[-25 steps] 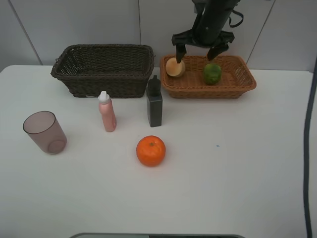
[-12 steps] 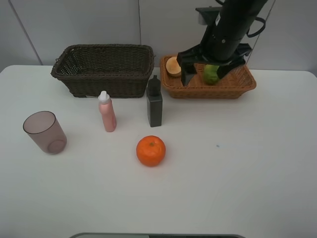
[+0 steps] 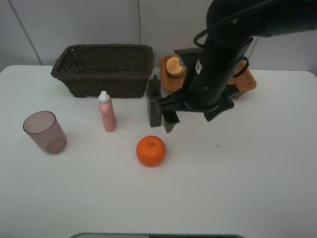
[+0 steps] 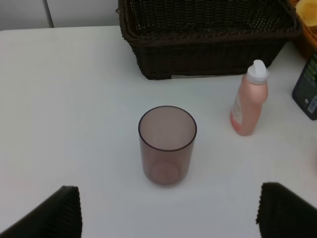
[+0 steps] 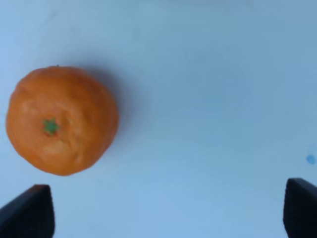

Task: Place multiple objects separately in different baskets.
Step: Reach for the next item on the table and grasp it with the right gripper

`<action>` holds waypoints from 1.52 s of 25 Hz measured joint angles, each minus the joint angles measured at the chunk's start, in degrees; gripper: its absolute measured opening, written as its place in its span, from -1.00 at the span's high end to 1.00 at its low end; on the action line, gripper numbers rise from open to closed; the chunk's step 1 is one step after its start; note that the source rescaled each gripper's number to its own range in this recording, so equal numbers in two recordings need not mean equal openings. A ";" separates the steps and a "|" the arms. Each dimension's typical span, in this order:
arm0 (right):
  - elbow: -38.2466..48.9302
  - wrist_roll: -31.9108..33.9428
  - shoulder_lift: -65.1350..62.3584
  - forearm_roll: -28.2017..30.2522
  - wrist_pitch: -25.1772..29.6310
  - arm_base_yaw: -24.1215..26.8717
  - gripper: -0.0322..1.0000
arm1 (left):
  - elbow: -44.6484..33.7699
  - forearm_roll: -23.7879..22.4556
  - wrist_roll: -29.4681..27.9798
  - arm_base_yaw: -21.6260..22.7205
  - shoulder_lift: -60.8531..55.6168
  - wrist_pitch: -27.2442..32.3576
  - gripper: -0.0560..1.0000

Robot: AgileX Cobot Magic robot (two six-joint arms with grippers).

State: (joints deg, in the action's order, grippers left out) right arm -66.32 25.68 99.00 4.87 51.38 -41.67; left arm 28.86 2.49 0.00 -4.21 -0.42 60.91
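The orange (image 3: 151,150) lies on the white table, and the right wrist view shows it (image 5: 62,119) off to one side of my open, empty right gripper (image 5: 166,208). From above, the right gripper (image 3: 194,115) hovers just behind and right of the orange, beside the dark green bottle (image 3: 153,106). The pink bottle (image 3: 106,111) and mauve cup (image 3: 44,131) stand upright further left. My left gripper (image 4: 171,210) is open, with the cup (image 4: 167,144) well ahead of its fingertips. The peach-like fruit (image 3: 174,65) sits in the light basket (image 3: 246,82). The green fruit is hidden behind the arm.
The dark brown basket (image 3: 104,69) stands at the back left and holds nothing that I can see; the left wrist view shows it (image 4: 208,44) behind the cup and pink bottle (image 4: 249,99). My right arm covers most of the light basket.
My right arm has swung from above the light basket forward over the table towards the orange, staying open. It now hides the green fruit. The objects on the table have not moved.
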 joint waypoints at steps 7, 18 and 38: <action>0.56 13.94 2.99 2.17 -6.79 -6.19 -0.89 | 0.00 0.00 0.00 0.00 0.00 0.00 -0.83; -7.84 24.92 14.54 6.64 -7.61 -11.15 -0.89 | 0.00 0.00 0.00 0.00 0.00 0.00 -0.83; -8.37 30.21 20.65 9.06 -10.12 -11.15 -0.89 | 0.00 0.00 0.00 0.00 0.00 0.00 -0.83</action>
State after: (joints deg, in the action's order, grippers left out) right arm -74.69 55.90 119.64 13.92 41.26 -52.81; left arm 28.86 2.49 0.00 -4.21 -0.42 60.91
